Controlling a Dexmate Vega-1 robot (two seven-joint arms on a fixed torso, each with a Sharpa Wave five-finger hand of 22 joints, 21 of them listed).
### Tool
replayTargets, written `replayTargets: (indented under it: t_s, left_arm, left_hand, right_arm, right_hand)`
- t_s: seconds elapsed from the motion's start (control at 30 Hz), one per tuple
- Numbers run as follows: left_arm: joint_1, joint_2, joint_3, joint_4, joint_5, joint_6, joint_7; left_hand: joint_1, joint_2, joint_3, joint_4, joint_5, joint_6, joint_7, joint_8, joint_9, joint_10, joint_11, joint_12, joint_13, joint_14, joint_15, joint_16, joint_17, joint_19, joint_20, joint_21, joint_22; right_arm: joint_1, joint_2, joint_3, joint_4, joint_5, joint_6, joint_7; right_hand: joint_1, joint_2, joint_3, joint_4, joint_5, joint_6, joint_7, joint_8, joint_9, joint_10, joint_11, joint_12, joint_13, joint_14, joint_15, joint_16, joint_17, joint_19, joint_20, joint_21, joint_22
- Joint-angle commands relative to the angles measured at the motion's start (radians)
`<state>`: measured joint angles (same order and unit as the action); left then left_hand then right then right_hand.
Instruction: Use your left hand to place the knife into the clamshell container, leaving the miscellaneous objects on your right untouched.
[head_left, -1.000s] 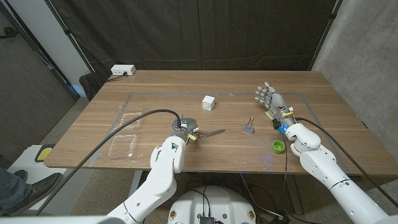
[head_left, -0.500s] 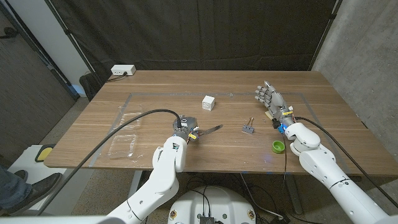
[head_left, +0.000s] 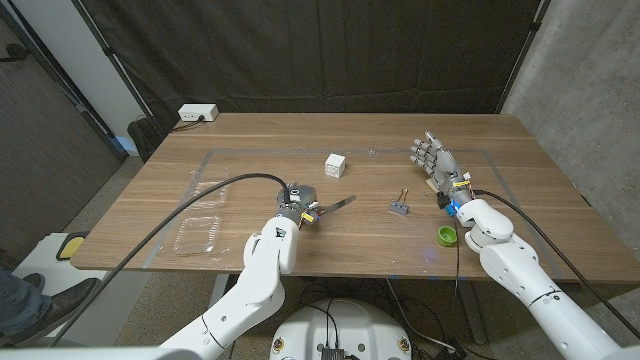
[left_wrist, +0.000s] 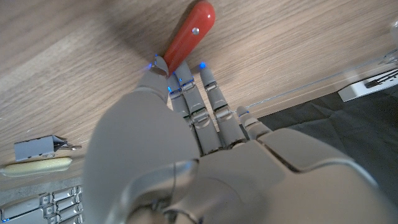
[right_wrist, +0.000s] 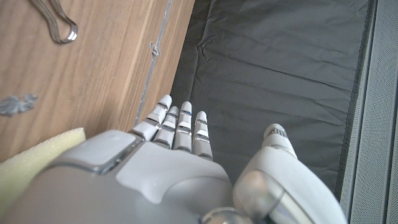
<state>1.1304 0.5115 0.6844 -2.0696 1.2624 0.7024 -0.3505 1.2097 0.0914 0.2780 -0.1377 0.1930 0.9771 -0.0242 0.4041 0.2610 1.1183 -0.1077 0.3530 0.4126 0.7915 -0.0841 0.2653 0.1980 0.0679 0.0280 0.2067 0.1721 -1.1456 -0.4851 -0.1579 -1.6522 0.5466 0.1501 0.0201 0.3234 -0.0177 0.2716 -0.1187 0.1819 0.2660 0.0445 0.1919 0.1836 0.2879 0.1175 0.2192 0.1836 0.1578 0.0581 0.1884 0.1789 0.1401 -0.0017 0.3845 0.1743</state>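
My left hand (head_left: 298, 204) grips the knife by its red handle (left_wrist: 189, 34) near the table's front middle. The grey blade (head_left: 340, 205) sticks out to the right and looks raised a little above the wood. In the left wrist view my left hand (left_wrist: 186, 143) pinches the handle's end between thumb and fingertips. The clear clamshell container (head_left: 200, 232) lies to the left of this hand, near the front edge; I cannot tell whether it is open. My right hand (head_left: 437, 161) stands at the right with fingers apart, holding nothing.
A white cube (head_left: 336, 165) sits behind the knife. Right of the blade lies a binder clip (head_left: 400, 206), then a green cap (head_left: 447, 236) and a yellow sponge (right_wrist: 31, 168) by my right hand (right_wrist: 168, 162). A power strip (head_left: 197, 114) lies at the back left.
My left hand has drawn the knife slightly back and left, and the blade tip has risen off the table. The right hand has stayed put.
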Motion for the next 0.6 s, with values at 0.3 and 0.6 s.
replayTargets:
  t_s: [0.3,0.6]
  left_arm:
    - [0.045,0.031,-0.071,-0.068,-0.088,0.043,0.161]
    - [0.047,0.031,-0.070,-0.080,-0.105,0.080,0.179]
  left_hand:
    - [0.056,0.045,0.017,0.008,0.000,0.078,0.075,0.017,0.013,0.015,-0.020,0.029,0.051,0.029,-0.109,-0.008,0.006,0.014,-0.072,-0.004,0.001]
    - [0.055,0.044,0.024,0.011,0.000,0.069,0.075,0.018,0.018,0.007,-0.021,0.033,0.071,0.037,-0.108,-0.013,0.007,0.027,-0.058,-0.004,0.001]
  right_arm:
    - [0.005,0.007,-0.009,0.001,-0.006,0.006,-0.004]
    - [0.007,0.004,-0.007,-0.001,-0.006,0.003,-0.004]
  right_hand:
    - [0.001,0.007,-0.001,0.000,0.009,-0.001,-0.004,0.002,0.006,0.005,0.001,-0.002,0.005,0.001,0.004,0.000,0.003,-0.004,0.001,-0.007,0.006]
    - [0.001,0.009,-0.001,0.000,0.010,-0.001,-0.004,0.003,0.006,0.006,0.002,-0.001,0.005,0.002,0.004,0.000,0.003,-0.004,0.003,-0.010,0.006]
